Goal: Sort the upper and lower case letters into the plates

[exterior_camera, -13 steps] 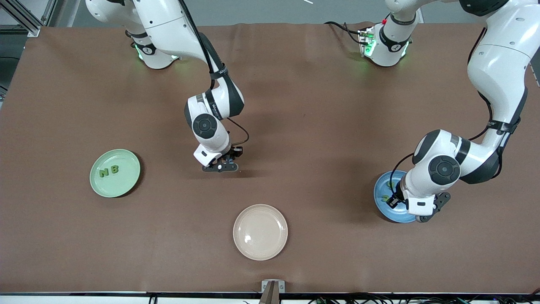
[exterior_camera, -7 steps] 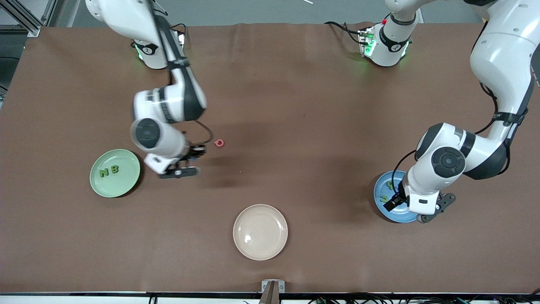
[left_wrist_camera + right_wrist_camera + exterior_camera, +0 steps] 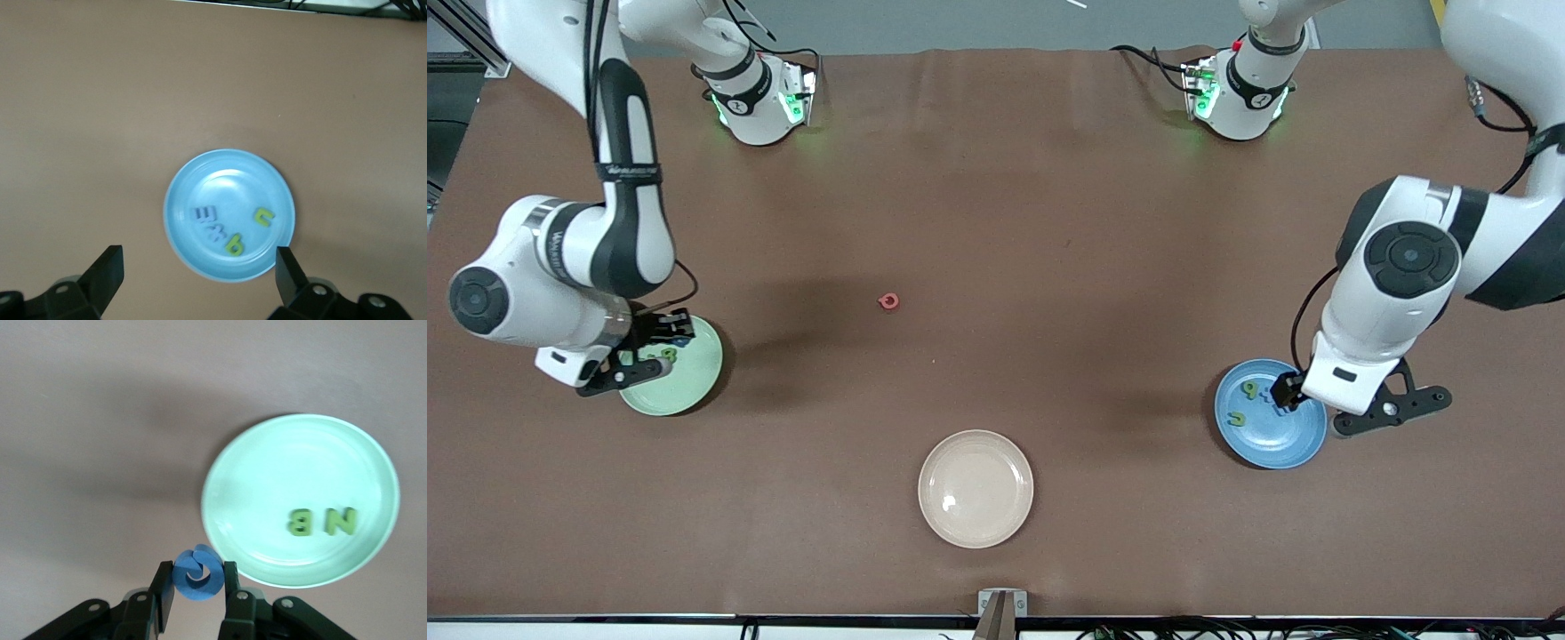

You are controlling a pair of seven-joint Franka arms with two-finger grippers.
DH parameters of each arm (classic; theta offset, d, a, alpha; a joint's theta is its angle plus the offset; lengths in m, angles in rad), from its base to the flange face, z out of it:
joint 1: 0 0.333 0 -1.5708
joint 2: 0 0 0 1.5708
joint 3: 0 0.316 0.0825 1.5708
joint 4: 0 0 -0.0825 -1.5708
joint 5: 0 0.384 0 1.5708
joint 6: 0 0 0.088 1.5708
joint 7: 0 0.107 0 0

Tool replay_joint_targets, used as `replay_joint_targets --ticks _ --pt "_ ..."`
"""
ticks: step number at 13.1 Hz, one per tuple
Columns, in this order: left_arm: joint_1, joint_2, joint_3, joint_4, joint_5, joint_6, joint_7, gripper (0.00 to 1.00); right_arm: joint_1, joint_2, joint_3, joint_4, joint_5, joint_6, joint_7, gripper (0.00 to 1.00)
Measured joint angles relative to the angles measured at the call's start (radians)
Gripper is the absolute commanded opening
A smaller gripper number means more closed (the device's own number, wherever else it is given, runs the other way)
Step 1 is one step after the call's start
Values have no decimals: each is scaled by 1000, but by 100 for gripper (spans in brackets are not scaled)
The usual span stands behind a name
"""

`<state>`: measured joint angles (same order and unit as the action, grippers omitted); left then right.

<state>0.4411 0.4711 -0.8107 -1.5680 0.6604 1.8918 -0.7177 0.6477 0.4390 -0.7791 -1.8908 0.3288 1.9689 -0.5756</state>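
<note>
Right gripper [image 3: 195, 587] pinched on a blue letter [image 3: 198, 573] (looks like a G, though hard to be sure), hanging just over the rim of the mint green plate [image 3: 698, 378] at the right arm's end of the table. In the right wrist view, held letter sits at the plate's edge, with the open bowl and the green N [image 3: 339, 521] and B [image 3: 301, 522] lying further inward; so probably a short carry toward the plate's middle before letting go. Left gripper [image 3: 197, 267] spread wide and empty, above the blue plate [image 3: 1294, 449] at the left arm's end, with a purple letter [image 3: 205, 215], a green u [image 3: 264, 217] and another green letter [image 3: 234, 245] lying in it. Red letter [image 3: 887, 301] lone on the brown table [image 3: 1049, 222], between the two plates and farther from the front camera than the empty cream plate [image 3: 975, 488]; right arm probably the nearer, though busy.
</note>
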Motion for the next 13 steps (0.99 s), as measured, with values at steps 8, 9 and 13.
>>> replay_joint_targets --ticks 8,9,13 --pt "59 -163 -3 126 -319 -258 255 100 -75 141 52 -34 79 134 -130 14" --pt "64 -184 -3 127 -350 -280 267 100 -98 157 73 -35 90 155 -145 14" --pt "65 -289 3 129 -435 -338 311 100 -185 197 166 -35 101 220 -160 15"
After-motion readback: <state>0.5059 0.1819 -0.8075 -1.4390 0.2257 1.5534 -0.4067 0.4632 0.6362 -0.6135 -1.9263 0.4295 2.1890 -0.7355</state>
